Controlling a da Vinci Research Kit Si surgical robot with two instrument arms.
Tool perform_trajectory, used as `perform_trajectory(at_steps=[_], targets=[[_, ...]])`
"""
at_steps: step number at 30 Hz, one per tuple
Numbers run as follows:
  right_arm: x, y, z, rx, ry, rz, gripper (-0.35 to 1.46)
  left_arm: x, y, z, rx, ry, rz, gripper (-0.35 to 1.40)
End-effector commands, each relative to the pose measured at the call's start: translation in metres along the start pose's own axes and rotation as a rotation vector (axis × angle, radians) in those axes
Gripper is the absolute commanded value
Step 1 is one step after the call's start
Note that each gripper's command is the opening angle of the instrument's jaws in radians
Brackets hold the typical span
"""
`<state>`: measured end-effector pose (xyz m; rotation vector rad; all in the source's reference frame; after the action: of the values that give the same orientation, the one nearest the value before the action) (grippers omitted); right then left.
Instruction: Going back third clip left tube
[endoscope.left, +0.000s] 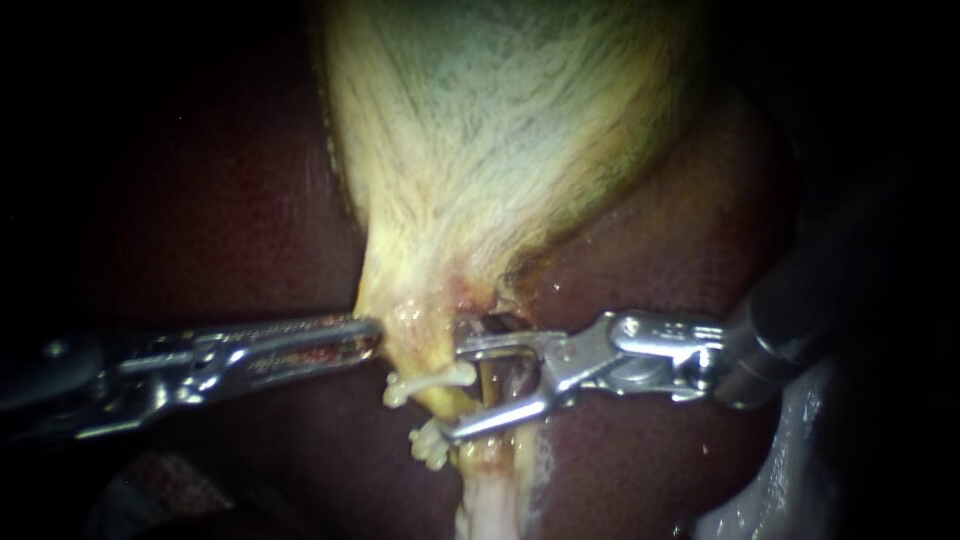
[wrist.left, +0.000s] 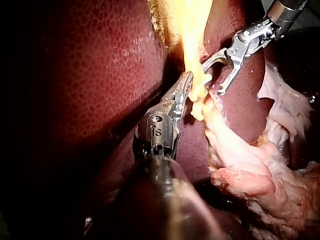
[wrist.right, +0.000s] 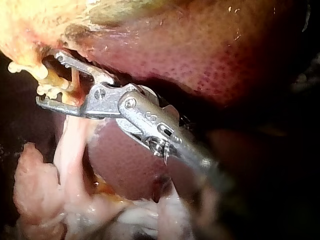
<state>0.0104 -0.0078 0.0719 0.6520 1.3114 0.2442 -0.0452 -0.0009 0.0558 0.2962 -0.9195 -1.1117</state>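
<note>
Your slender steel right instrument (endoscope.left: 455, 392), jaws spread, straddles the pale tube (endoscope.left: 486, 470), which runs near-to-far; clearance lies rightward. Your left instrument (endoscope.left: 372, 338) pinches the yellow gallbladder (endoscope.left: 480, 150).

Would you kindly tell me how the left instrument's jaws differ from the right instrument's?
The left instrument has its jaws shut on the gallbladder; the right instrument holds its jaws open, astride a tube. The left lies level; the right's lower jaw slants downward. Both are metal.

Left instrument (wrist.left: 188, 77) grips gallbladder (wrist.left: 194, 35) beside right instrument (wrist.left: 213, 78)'s parted jaws.
</note>
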Motion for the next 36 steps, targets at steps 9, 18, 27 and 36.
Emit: perform_trajectory(at_steps=[9,18,27,36], targets=[[0.0006,0.0,-0.0056,-0.057,-0.01,-0.129,0.6,0.0001,0.0001,0.0002,0.001,0.0,0.0,-0.3],[0.0023,-0.0008,-0.0083,-0.045,-0.015,-0.194,0.6,0.0001,0.0005,0.0004,0.001,0.0,0.0,-0.3],[0.0029,-0.0012,-0.0096,-0.039,-0.015,-0.208,0.6,0.0001,0.001,0.0014,-0.002,-0.001,-0.001,-0.3],[0.0029,-0.0014,-0.0097,-0.037,-0.015,-0.208,0.6,0.0017,0.0009,0.0054,0.006,0.004,0.006,-0.3]])
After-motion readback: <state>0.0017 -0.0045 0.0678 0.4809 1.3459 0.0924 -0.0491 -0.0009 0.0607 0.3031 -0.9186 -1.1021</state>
